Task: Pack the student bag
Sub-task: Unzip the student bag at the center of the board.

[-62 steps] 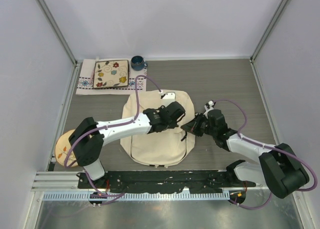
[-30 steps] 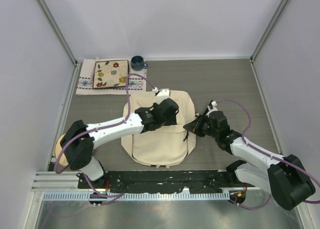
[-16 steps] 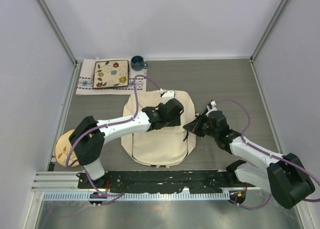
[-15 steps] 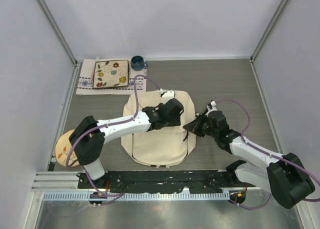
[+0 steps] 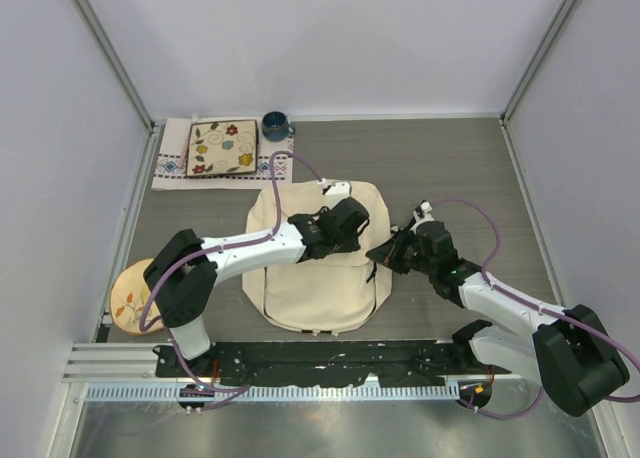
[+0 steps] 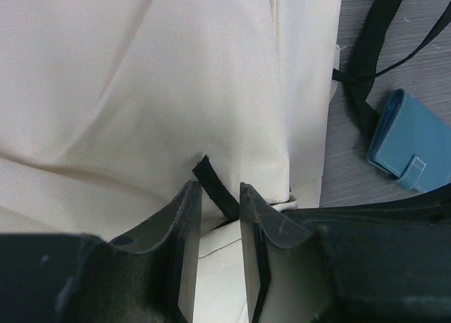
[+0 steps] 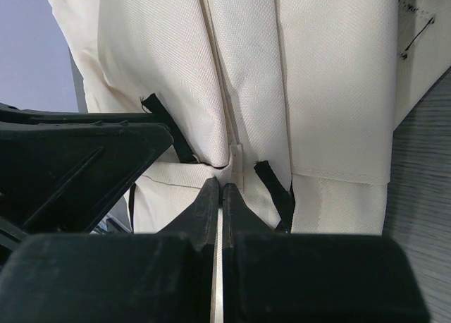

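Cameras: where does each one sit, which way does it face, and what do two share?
Top external: above, behind the bases, looking down at the table; left arm and right arm show.
Left wrist: behind the left claw, which shows, facing the student bag and a blue wallet.
Right wrist: behind the shut right claw, which shows, facing the bag's seam.
Shared: both wrist views see the bag's cream fabric.
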Action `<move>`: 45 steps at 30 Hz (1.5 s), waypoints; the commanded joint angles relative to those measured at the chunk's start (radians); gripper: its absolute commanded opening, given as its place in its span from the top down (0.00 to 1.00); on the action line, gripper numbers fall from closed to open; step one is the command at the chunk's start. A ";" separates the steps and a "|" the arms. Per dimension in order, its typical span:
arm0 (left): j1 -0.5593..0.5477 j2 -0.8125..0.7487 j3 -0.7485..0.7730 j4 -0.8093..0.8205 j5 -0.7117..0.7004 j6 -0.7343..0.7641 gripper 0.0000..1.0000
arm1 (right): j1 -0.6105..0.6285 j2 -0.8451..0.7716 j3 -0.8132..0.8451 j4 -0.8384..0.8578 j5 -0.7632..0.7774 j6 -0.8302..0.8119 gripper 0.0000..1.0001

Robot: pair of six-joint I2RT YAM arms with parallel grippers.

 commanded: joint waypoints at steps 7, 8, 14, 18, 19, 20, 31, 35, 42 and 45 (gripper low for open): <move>-0.002 0.033 0.008 0.060 -0.024 -0.006 0.81 | 0.010 -0.013 0.028 0.011 0.005 -0.017 0.99; -0.002 0.035 0.010 0.058 -0.025 -0.009 0.82 | 0.010 -0.013 0.028 0.008 0.005 -0.017 0.99; -0.002 0.045 0.010 0.057 -0.034 -0.008 1.00 | 0.012 -0.018 0.026 0.005 0.008 -0.019 0.99; -0.002 0.036 0.002 0.063 -0.031 0.003 1.00 | 0.012 -0.019 0.026 0.002 0.014 -0.019 0.99; -0.002 0.030 -0.004 0.067 -0.033 0.003 1.00 | 0.012 -0.018 0.026 0.002 0.014 -0.019 0.99; -0.002 0.023 -0.012 0.073 -0.033 0.005 1.00 | 0.012 -0.018 0.025 -0.001 0.014 -0.019 0.99; -0.002 0.036 -0.006 0.112 -0.010 0.021 0.75 | 0.013 -0.007 0.026 0.005 0.014 -0.017 0.99; -0.002 0.061 0.031 0.049 -0.039 0.020 0.68 | 0.015 -0.010 0.026 0.002 0.018 -0.019 0.99; -0.007 0.079 0.076 0.017 -0.047 0.063 0.63 | 0.018 -0.012 0.026 0.005 0.022 -0.019 0.99; -0.013 0.078 0.071 0.032 -0.039 0.086 0.60 | 0.018 -0.013 0.026 0.005 0.022 -0.019 0.99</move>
